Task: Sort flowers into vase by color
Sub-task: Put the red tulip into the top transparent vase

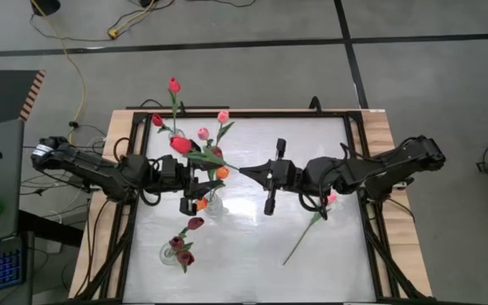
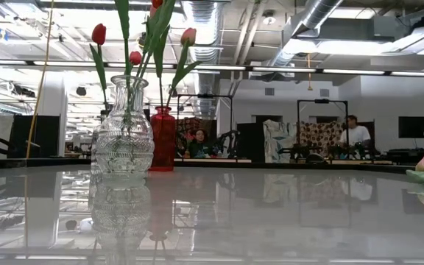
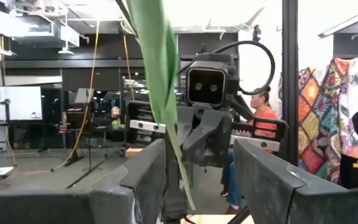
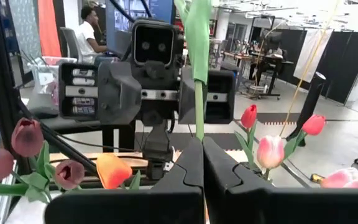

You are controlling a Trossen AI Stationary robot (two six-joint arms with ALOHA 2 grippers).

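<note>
The right gripper pinches a green stem; at nine o'clock, the left gripper stands spread around it.

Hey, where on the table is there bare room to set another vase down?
Free: the near middle of the table, between the maroon-flower vase and the loose pink flower; also the far right stretch behind the right gripper, which is shut on a stem. Crowded: the left side, where the open left gripper meets the vases and bunched tulips.
</note>
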